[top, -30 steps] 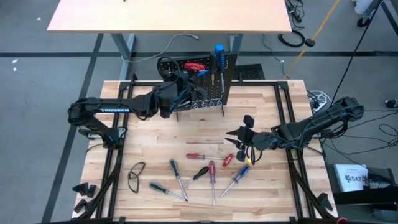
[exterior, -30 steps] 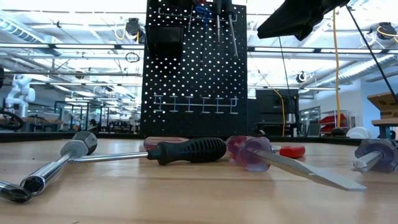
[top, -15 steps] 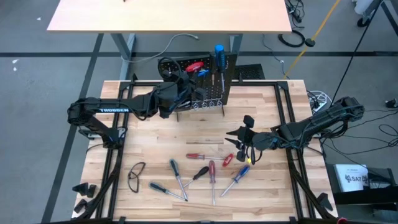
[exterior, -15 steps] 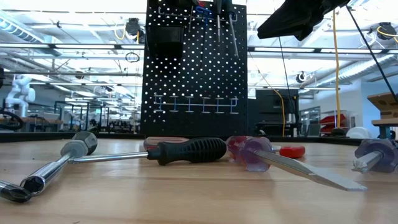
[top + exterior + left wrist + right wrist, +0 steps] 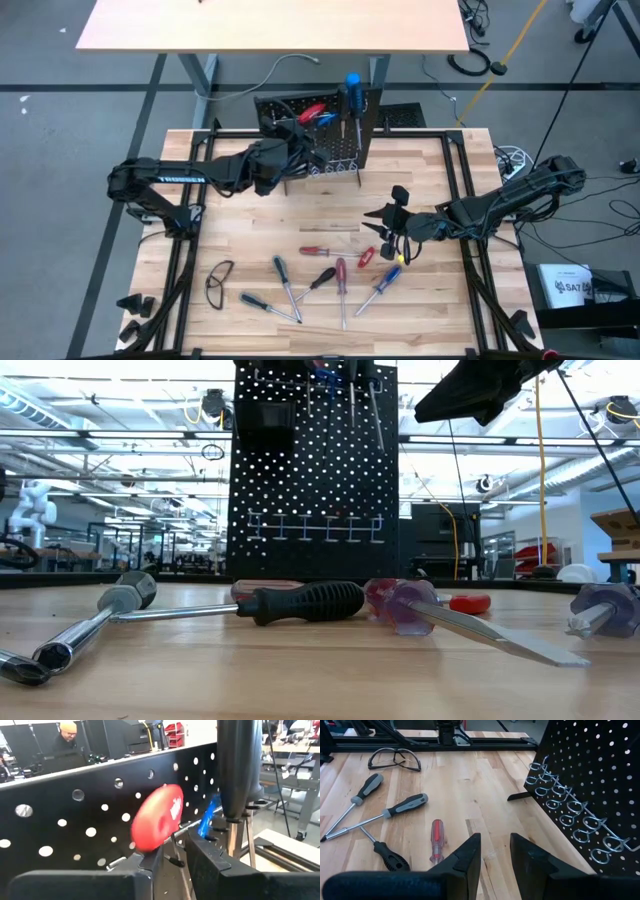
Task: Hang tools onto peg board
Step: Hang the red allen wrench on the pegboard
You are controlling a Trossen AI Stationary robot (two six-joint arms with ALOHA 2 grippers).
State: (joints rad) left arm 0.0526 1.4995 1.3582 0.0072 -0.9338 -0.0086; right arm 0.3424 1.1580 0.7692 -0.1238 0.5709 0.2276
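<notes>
The black peg board (image 5: 335,140) stands upright at the table's far middle. A blue-handled screwdriver (image 5: 352,85) hangs on it, and a red T-handled tool sits slanted at its top. My left gripper (image 5: 172,862) points level at the board, its fingers a little apart. The T-handled tool's red handle (image 5: 157,817) stands just past one fingertip. A blue handle (image 5: 207,815) and a black handle (image 5: 240,765) hang beside it. My right gripper (image 5: 495,855) hovers over the table's middle right, open, with nothing between its fingers. Several screwdrivers (image 5: 320,280) lie on the table. My left gripper has the red handle's lower end (image 5: 149,849) right at the tip of one finger (image 5: 145,867). The handle is not in the gap between the fingers. That fingertip hides the meeting place, so I cannot tell whether it touches the handle.
Safety glasses (image 5: 218,280) lie near the front left. A row of empty wire hooks (image 5: 565,805) runs along the board's lower part. A short red tool (image 5: 366,257) and a yellow-tipped blue screwdriver (image 5: 385,280) lie below my right gripper. Bare wood lies between the board and the tools.
The red T-handled tool at the board's top lay level across it and now sits slanted, shifted a little toward my left arm. My left wrist has rolled slightly. My right arm has kept still.
</notes>
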